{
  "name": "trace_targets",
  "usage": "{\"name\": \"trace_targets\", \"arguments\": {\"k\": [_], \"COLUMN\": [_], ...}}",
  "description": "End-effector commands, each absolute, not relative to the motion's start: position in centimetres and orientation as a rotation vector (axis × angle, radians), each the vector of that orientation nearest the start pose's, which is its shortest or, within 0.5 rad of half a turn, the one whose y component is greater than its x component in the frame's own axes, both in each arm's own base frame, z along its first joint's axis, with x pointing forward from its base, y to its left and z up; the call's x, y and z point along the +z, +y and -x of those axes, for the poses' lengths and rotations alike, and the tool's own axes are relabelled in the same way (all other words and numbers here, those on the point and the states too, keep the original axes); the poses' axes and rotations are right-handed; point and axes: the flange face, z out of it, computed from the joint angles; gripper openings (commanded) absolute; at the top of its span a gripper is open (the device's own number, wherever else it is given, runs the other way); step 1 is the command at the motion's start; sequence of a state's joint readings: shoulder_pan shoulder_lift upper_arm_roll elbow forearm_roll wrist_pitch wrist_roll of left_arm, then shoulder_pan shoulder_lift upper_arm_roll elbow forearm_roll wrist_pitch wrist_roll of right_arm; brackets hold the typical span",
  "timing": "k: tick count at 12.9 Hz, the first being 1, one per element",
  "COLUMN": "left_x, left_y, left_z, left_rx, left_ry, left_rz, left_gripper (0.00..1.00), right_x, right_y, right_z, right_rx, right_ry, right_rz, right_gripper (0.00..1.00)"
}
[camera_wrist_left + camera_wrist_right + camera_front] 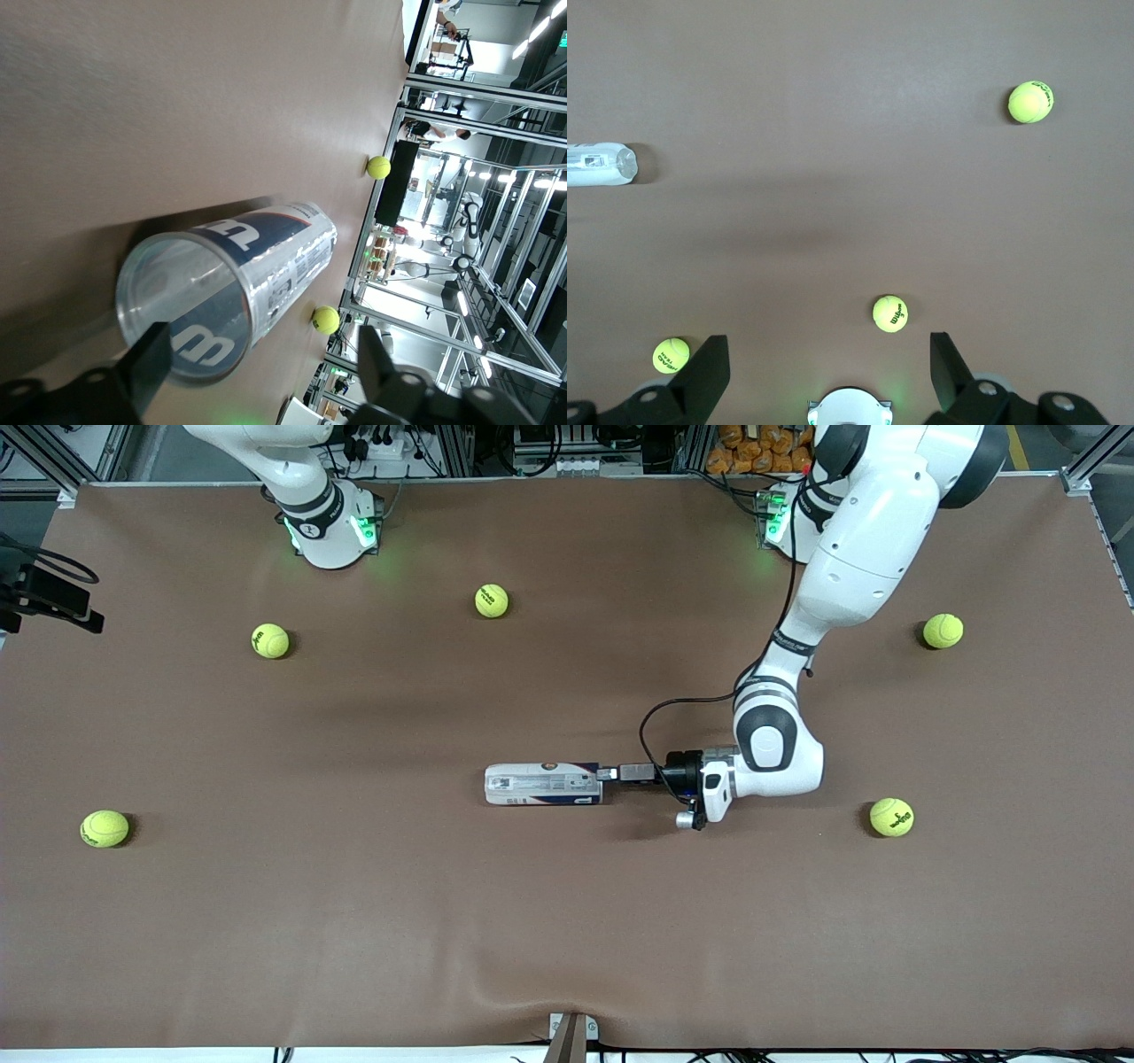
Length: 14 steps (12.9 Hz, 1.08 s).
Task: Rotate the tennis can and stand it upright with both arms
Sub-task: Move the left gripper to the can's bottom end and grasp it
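Brown table point(354, 921), tennis balls scattered. Tennis can point(543, 784) lies on side mid-table, open end facing left gripper point(609, 774). Left jaws spread wide around can mouth, not yet clamped. Right gripper point(830, 363) open, empty, waits high over table. Advice: seat fingers squarely on rim, close gently; thin plastic may slip.

Front high overhead; wrists closer; all share tennis can point(543, 784).

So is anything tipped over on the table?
Yes. The tennis can lies on its side mid-table instead of standing, its open mouth facing the left tool. Tennis balls sit scattered around, outside it.
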<state>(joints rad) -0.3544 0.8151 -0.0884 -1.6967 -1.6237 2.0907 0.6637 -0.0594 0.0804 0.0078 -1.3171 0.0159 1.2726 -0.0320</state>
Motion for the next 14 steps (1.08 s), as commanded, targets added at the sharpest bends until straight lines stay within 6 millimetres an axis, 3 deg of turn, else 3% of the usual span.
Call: {"name": "trace_targets", "arguments": {"k": [1, 2, 3, 4, 5, 8, 11, 14], "left_x": [12.6, 12.8, 12.9, 12.9, 13.0, 12.9, 13.2, 15.7], "left_y": [-33.5, -33.8, -33.9, -34.1, -34.2, -34.1, -34.0, -35.3], "left_z": [-58.4, -58.9, -59.0, -59.0, -59.0, -59.0, -59.1, -60.4], "left_rx": [-0.161, -0.15, -0.146, -0.146, -0.145, -0.144, -0.142, -0.133], "left_ry": [0.173, 0.164, 0.162, 0.157, 0.155, 0.153, 0.147, 0.146], "left_rz": [-1.889, -1.888, -1.887, -1.887, -1.888, -1.898, -1.901, -1.921], "left_gripper": [0.85, 0.8, 0.68, 0.55, 0.35, 0.0, 0.0, 0.0], "right_x": [67.3, 67.3, 67.4, 67.4, 67.4, 67.4, 67.4, 67.4], "right_y": [-2.2, -2.2, -2.2, -2.2, -2.2, -2.1, -2.2, -2.3], "right_z": [-54.8, -54.9, -55.1, -55.1, -55.1, -55.1, -55.1, -55.0], "right_rx": [0.188, 0.174, 0.157, 0.157, 0.157, 0.157, 0.157, 0.157], "right_ry": [0.045, 0.079, 0.089, 0.089, 0.089, 0.086, 0.091, 0.174], "right_rz": [3.137, 3.139, 3.14, 3.14, 3.14, 3.14, 3.14, 3.14], "right_gripper": [1.0, 1.0, 1.0, 1.0, 1.0, 1.0, 1.0, 1.0]}}
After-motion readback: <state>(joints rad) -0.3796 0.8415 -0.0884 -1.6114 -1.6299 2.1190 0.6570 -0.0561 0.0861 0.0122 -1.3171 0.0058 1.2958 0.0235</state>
